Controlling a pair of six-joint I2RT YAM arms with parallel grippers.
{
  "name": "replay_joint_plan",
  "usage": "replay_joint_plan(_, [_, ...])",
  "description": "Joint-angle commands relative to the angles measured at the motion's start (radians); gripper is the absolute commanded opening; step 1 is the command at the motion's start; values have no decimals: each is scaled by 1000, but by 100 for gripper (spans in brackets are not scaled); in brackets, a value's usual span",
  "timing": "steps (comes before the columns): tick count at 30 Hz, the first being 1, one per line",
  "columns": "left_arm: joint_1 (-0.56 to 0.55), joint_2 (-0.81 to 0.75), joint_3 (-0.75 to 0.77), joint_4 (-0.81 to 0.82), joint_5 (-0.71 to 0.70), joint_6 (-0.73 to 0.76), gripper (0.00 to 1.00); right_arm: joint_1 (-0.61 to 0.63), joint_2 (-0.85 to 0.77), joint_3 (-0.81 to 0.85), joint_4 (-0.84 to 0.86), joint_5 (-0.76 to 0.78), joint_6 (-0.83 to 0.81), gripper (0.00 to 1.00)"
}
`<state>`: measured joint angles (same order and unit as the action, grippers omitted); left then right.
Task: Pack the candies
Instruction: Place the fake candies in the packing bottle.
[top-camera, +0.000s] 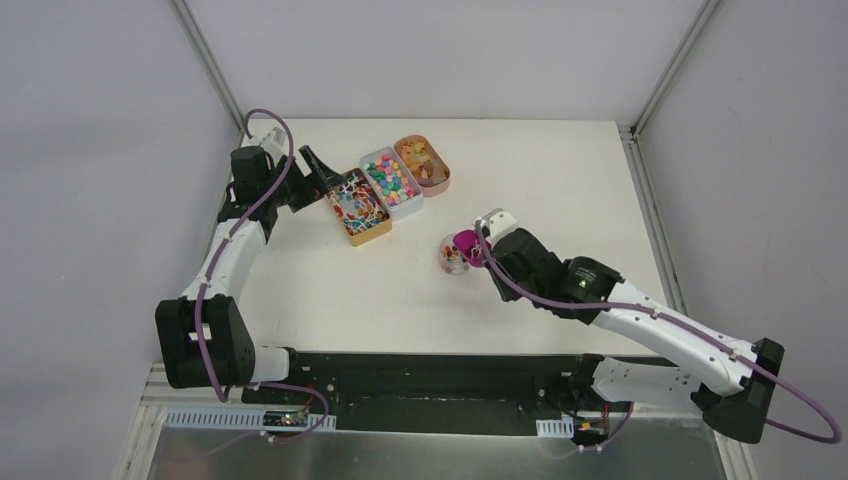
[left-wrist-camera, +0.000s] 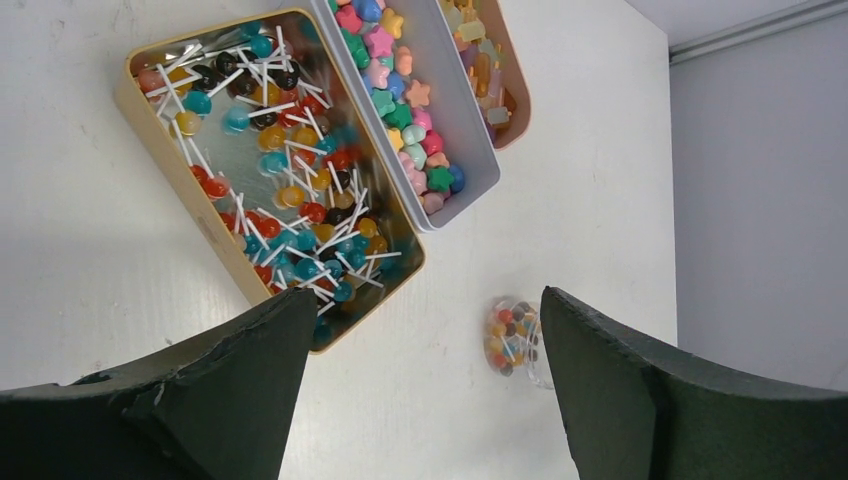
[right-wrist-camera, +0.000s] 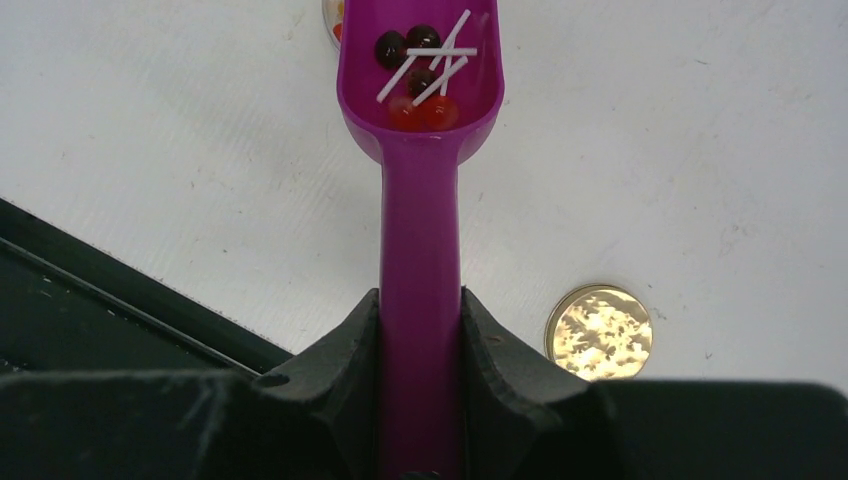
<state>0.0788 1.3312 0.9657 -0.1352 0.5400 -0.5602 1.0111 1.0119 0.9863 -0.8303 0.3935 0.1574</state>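
The step in hand looks like carrying a scoopful to the container. The right claw is pinching the handle of a purple scoop, and a few of the candies, small lollipops on white sticks, lie in its bowl straight ahead of the claw. The bowl's tip reaches over the small clear jar, which already holds some. The next move probably calls for tipping the scoop forward over the narrow mouth, slowly, since the crossed sticks could catch on the rim or spill past it. The gold lid lies flat just right of this claw, apart from the jar, so a sideways sweep should keep off it. The table lies open ahead and to the right, and its dark near edge runs behind and to the left. The left claw hangs spread and empty over the near corner of the lollipop tin, where most candies lie. The white tin is beyond it.
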Motion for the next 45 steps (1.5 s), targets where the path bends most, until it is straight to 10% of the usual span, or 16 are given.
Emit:
replay_joint_plan(1, [-5,-32,-12,22,-34,26,85,6,33,71,-53,-44,54,0])
replay_joint_plan(45, [-4,-47,-8,-28,-121,48,92,10,341,391,-401,-23,67,0])
